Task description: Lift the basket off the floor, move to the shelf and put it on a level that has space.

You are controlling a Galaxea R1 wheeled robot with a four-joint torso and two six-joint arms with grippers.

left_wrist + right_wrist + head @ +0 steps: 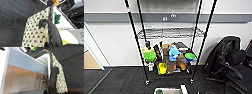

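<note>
The small beige woven basket with dark rim and pale lining (170,90) rides low before the tall black wire shelf (170,33); light but soft-sided, best gripped at its end rims; both claws are clamped on its rim

A black, rounded, matte claw finger (52,31) shows at each wrist.

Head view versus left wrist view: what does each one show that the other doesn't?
The head view alone gives the shelf, with its bare middle level, colourful clutter on the lowest tier and a black office chair to one side. The left wrist view alone gives the woven side, dark claw finger over the rim and green leafy shape inside the basket. Both show the basket and the floor.
</note>
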